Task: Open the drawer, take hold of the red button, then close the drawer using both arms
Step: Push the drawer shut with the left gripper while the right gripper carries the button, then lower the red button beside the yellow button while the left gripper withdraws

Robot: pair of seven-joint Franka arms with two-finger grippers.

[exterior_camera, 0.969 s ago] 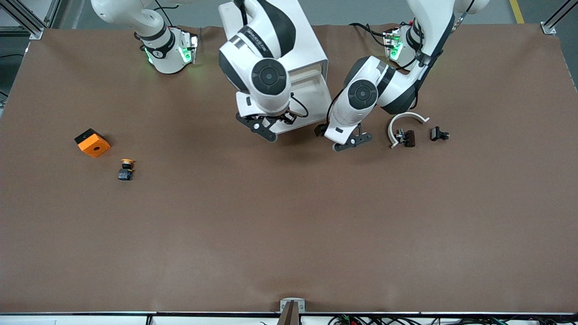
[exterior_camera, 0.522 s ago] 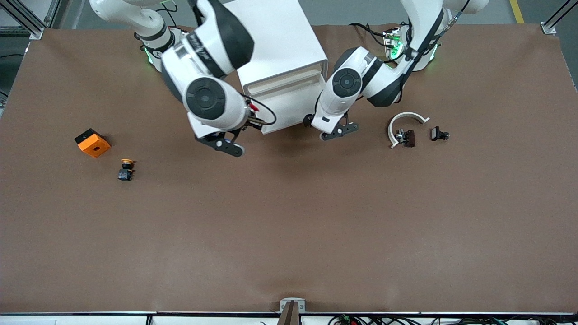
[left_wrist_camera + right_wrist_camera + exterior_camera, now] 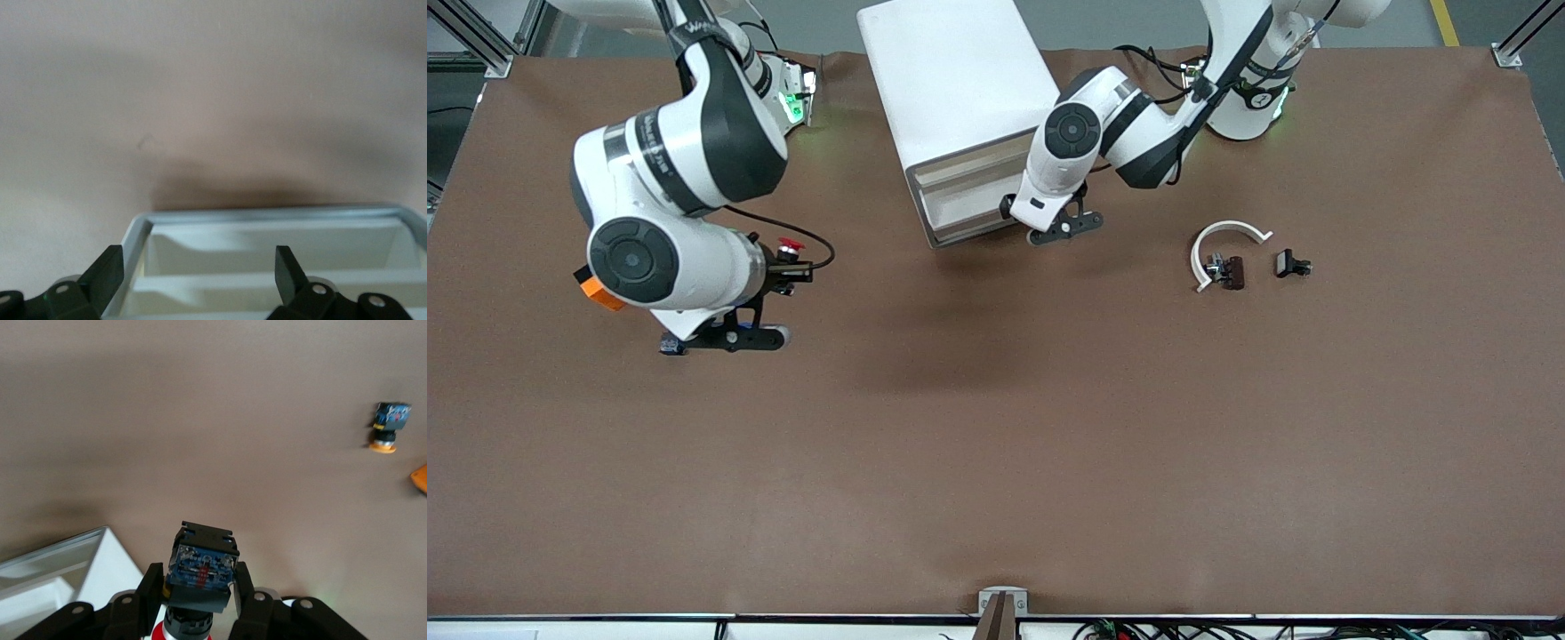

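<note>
Right gripper [image 3: 200, 600] holds button [image 3: 200, 567], jaws clamped on it, above tabletop [image 3: 996, 444] near orange block [image 3: 600, 295]. Left gripper [image 3: 1060, 227], jaws spread, at drawer [image 3: 960, 200] front. Watch button slipping; left jaws skidding off drawer.

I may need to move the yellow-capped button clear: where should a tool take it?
Probably by its black-and-blue body, from straight above: the yellow-capped button lies on its side, and the body's flat sides suit fingers better than the round cap. The right tool holds the red button; the left tool is open at the drawer.
</note>
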